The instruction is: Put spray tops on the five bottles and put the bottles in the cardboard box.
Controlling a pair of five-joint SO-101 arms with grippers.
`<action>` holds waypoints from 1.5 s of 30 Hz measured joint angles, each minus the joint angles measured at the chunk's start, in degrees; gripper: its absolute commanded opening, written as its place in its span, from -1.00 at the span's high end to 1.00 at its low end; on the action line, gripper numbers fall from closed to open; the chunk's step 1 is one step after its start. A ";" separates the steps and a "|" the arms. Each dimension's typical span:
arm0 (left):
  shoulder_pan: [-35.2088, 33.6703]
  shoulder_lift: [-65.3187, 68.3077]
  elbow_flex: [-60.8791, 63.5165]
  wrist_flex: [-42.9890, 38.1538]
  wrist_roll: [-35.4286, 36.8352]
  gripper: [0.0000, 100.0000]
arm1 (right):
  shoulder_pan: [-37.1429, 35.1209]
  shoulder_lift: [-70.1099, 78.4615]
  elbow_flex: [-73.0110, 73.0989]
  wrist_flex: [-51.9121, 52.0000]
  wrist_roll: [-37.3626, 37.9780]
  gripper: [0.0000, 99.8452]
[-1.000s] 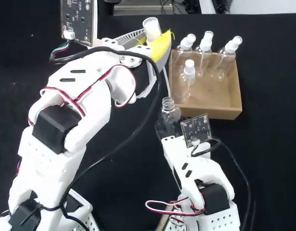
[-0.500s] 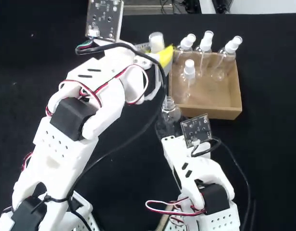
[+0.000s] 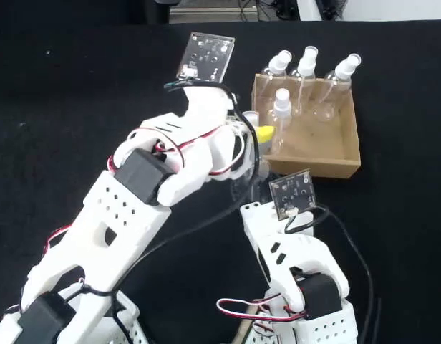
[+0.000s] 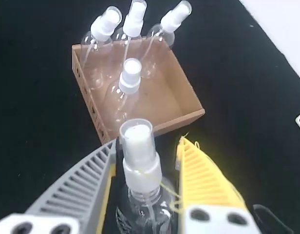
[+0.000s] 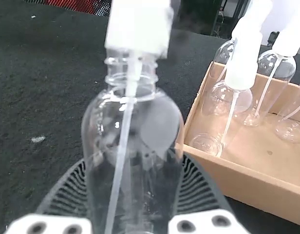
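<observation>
The black table [image 3: 56, 107] carries both arms. The left arm crosses from the near left corner to the centre. The left gripper [image 4: 147, 146] has its grey and yellow fingers open around a white spray top [image 4: 139, 151]. The top's dip tube hangs inside a clear bottle [image 5: 133, 146], and its collar sits just above the open neck, not seated. The bottle stands upright just beside the near left corner of the cardboard box [image 3: 306, 166]. The right gripper [image 5: 135, 187] has its dark fingers closed around the bottle's body. To the right, the four capped bottles [image 3: 282, 107] lie in the box. Print on the wrist camera board [image 3: 291, 193] is too small to read.
</observation>
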 measured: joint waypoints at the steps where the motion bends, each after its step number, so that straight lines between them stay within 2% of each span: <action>1: -0.09 -0.62 0.26 0.26 -0.09 0.61 | 0.00 0.00 0.00 0.00 0.00 0.98; 5: 0.09 -5.01 0.26 1.41 -0.09 0.61 | 0.00 0.00 0.00 0.00 0.00 0.98; 10: -3.87 -8.79 0.97 1.49 0.00 0.61 | 0.00 0.00 0.00 0.00 0.00 0.98; 19: -9.32 -3.25 3.43 -12.40 -0.09 0.60 | 0.00 0.00 0.00 0.00 0.00 0.98; 24: -9.41 0.79 3.43 -12.04 -0.09 0.61 | 0.00 0.00 0.00 0.00 0.00 0.98; 33: -7.38 -1.14 3.34 -2.37 -5.54 0.61 | 0.00 0.00 0.09 0.00 0.00 0.98; 40: -5.36 -8.26 7.12 -2.90 -5.80 0.61 | -0.09 0.00 0.09 0.00 0.09 0.98; 45: -10.11 -11.96 8.26 -4.57 -5.80 0.60 | -0.09 0.00 0.09 0.00 0.00 0.98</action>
